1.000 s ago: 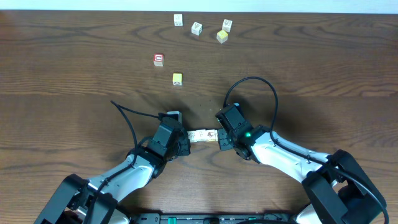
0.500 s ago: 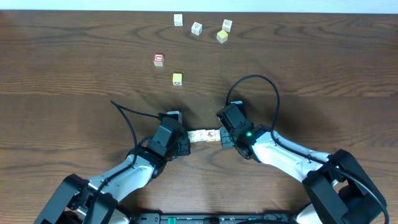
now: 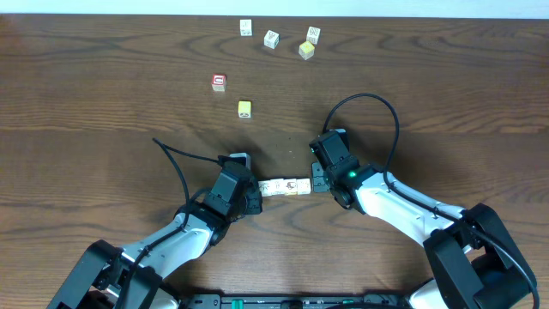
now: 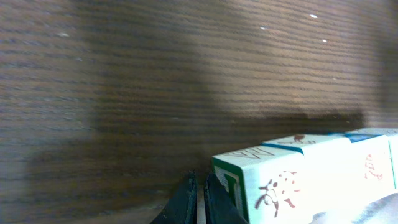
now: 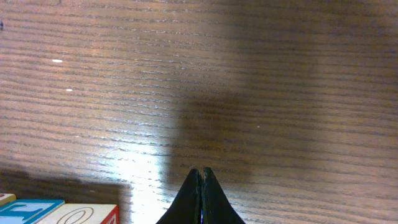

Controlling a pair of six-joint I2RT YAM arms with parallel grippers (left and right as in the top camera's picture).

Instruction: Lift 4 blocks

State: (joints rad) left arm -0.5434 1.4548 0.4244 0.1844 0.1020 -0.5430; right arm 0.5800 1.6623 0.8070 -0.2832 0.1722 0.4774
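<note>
A short row of cream blocks (image 3: 286,186) with teal and red marks lies end to end between my two grippers. My left gripper (image 3: 256,190) is shut with nothing between its fingers and sits at the row's left end. In the left wrist view the green-edged end block (image 4: 280,186) is just right of the shut left gripper (image 4: 199,200). My right gripper (image 3: 315,181) is shut and empty at the row's right end. In the right wrist view the blocks (image 5: 65,213) show at the lower left of the shut right gripper (image 5: 201,186). The row is on the table.
At the far edge stand three white cubes (image 3: 246,27) (image 3: 271,39) (image 3: 313,34) and a yellow cube (image 3: 306,50). A red cube (image 3: 219,82) and a second yellow cube (image 3: 244,108) sit nearer the middle. Both arms' cables loop above the table.
My right gripper has drawn back to the right and slightly away, and more of the row's right end now shows. The left arm and the row have not moved.
</note>
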